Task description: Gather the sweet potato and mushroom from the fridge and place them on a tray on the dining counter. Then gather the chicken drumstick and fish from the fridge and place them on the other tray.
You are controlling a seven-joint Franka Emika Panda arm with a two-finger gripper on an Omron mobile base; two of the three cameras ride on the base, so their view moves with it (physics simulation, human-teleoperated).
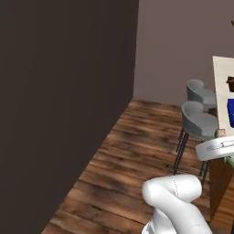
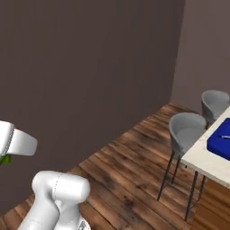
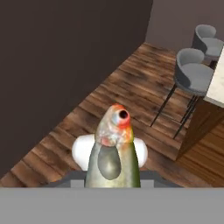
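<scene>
My gripper (image 3: 113, 181) is closed narrowly on the fish (image 3: 113, 153), whose body rises from the bottom centre of the hand view. The fish is glossy and tapered, olive-grey with a darker grey oval patch, a red-orange head and a dark round eye. Behind it lies dark plank flooring (image 3: 131, 87). At the upper right stand grey round stools (image 3: 192, 74) with thin black legs, beside the cream stone dining counter (image 3: 216, 89). A blue tray (image 2: 220, 141) lies on that counter at the right edge of the right base view.
</scene>
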